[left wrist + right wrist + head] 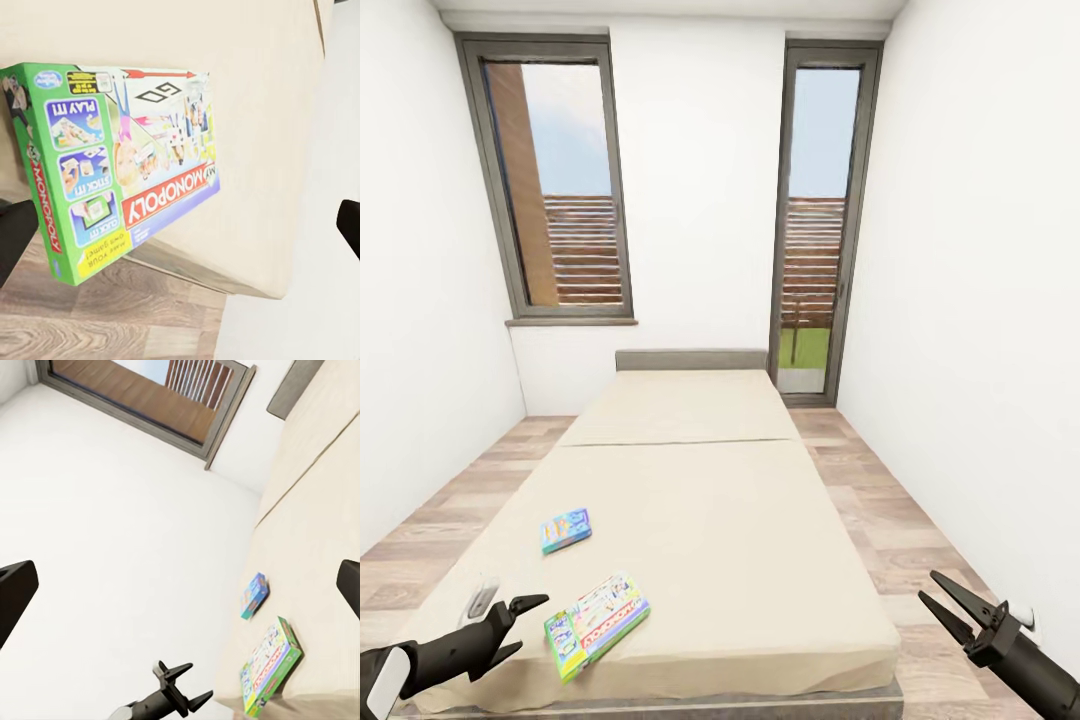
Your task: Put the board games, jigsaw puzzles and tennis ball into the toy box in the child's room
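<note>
Two board games lie on the beige bed. The green-edged Monopoly box rests near the bed's front left corner. A smaller light blue box lies a little farther up the bed. My left gripper is open, just left of the Monopoly box and apart from it. My right gripper is open and holds nothing, out over the floor at the bed's right side. The table, toy box, jigsaw puzzles and tennis ball are out of view.
White walls close in on both sides of the bed. Strips of wood-plank floor run along each side. A grey headboard stands at the far end, with a window and a glass door behind it.
</note>
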Controlling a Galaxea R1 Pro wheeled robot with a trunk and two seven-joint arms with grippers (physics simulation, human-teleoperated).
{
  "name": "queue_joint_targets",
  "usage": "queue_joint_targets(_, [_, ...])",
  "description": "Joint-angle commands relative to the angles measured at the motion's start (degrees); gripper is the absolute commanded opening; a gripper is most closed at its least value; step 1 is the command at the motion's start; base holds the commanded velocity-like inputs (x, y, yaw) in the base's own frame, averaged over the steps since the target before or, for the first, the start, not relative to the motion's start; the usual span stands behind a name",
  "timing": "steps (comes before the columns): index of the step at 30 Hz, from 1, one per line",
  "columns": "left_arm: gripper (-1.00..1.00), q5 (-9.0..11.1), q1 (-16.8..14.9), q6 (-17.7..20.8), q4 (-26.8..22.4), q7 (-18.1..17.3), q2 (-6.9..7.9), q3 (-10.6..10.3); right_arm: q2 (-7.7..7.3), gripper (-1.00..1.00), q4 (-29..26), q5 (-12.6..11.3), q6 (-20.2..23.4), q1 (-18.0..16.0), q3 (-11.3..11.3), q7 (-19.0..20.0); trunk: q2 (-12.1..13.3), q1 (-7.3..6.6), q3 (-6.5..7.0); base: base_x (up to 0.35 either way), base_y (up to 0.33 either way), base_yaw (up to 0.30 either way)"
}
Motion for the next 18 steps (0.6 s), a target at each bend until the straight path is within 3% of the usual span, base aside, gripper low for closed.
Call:
queue_joint_targets(1, [1.00, -0.14, -0.06, 0.24, 0.07, -0.23, 0.02, 0.21, -0.01, 1.00, -0.05, -0.18, 0.29, 0.00, -0.02, 0.01, -0.44, 0.22, -0.23, 0.000, 0.000, 0.000])
queue_joint_targets(18, [1.00, -0.15, -0.06, 0.31, 0.28, -0.23, 0.28, 0.18, -0.20, 1.00, -0.11, -0.27, 0.52, 0.00, -0.18, 2.84, -7.26, 3.96, -3.29, 0.000, 0.000, 0.000])
